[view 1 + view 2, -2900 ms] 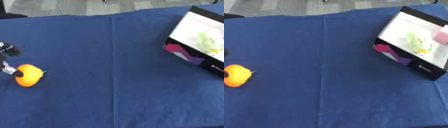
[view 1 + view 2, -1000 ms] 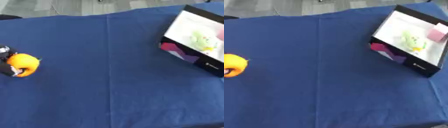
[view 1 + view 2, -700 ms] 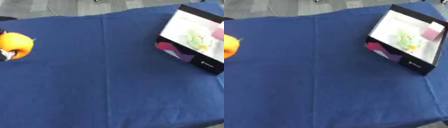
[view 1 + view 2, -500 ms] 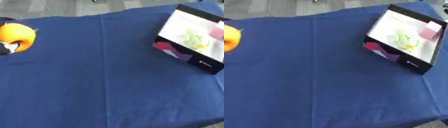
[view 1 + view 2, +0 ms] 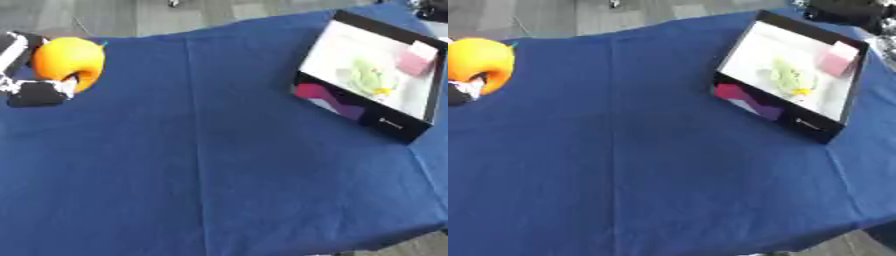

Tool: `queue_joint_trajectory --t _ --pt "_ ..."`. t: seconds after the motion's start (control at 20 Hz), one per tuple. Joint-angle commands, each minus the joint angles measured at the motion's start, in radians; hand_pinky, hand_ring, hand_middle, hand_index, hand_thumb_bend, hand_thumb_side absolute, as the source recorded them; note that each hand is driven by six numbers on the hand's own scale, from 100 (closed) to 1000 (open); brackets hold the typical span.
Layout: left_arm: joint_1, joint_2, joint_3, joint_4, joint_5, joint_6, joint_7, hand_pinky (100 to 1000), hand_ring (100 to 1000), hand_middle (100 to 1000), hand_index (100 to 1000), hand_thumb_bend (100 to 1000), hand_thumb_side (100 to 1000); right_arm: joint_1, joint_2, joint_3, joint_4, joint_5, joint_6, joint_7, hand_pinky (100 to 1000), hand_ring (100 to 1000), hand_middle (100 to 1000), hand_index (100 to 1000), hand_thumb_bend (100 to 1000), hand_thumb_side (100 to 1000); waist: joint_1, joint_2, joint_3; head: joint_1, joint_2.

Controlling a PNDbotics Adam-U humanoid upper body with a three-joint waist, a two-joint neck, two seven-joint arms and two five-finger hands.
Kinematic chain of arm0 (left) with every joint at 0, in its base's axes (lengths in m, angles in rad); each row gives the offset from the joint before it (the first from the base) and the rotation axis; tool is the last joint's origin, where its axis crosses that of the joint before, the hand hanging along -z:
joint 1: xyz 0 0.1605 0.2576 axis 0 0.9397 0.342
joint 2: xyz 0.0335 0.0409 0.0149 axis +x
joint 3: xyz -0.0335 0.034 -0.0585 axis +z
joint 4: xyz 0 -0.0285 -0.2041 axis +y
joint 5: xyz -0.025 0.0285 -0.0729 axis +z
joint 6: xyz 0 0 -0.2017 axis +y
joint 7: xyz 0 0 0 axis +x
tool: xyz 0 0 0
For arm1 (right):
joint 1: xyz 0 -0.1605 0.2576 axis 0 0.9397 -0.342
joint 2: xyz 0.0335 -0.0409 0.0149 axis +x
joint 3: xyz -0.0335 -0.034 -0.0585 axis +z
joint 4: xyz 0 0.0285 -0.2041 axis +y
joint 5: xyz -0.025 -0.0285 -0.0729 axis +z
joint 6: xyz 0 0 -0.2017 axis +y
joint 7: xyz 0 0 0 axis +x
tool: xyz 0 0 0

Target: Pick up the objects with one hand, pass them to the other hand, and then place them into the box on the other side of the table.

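Note:
An orange round fruit (image 5: 68, 61) is lifted at the far left, above the blue cloth. My left hand (image 5: 31, 90) is curled on it, with black and silver fingers showing beside and under the fruit. At the right stands an open black box (image 5: 358, 111) with a white inside, holding a pale green object (image 5: 369, 76) and a pink block (image 5: 411, 63). A dark shape at the top right corner (image 5: 852, 11) looks like my right arm; part of the hand shows.
The blue cloth (image 5: 219, 165) covers the whole table, with a crease down its middle. Its front right corner falls away near the box. Grey floor lies beyond the far edge.
My left hand has raised the orange fruit off the cloth and carried it up and a little rightwards. The camera has also shifted, so the box sits differently in view.

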Motion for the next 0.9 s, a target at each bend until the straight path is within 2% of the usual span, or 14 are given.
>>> queue_joint_trajectory --t 0.05,0.3,0.6,0.9 --pt "-0.016 -0.031 -0.001 0.01 -0.017 -0.013 0.038 756 676 506 580 100 100 -0.045 -0.017 0.034 -0.015 0.037 0.013 0.052 1000 1000 1000 1000 100 267 -0.019 -0.041 0.0 -0.013 0.003" --pt "-0.001 -0.106 -0.016 0.046 -0.049 -0.055 0.115 755 685 510 579 100 100 -0.11 0.031 0.1 -0.008 0.101 0.051 0.129 1000 1000 1000 1000 100 211 -0.024 -0.046 0.001 -0.028 0.003" --pt "0.008 -0.171 -0.025 0.076 -0.083 -0.099 0.204 751 687 503 579 100 100 -0.153 0.075 0.157 0.015 0.165 0.069 0.193 1000 1000 1000 1000 100 213 -0.03 -0.047 0.001 -0.054 0.003" --pt "0.009 -0.224 -0.04 0.1 -0.095 -0.139 0.262 750 689 501 579 100 107 -0.192 0.114 0.205 0.033 0.215 0.079 0.243 1000 1000 1000 1000 100 195 -0.036 -0.045 0.004 -0.1 0.003"
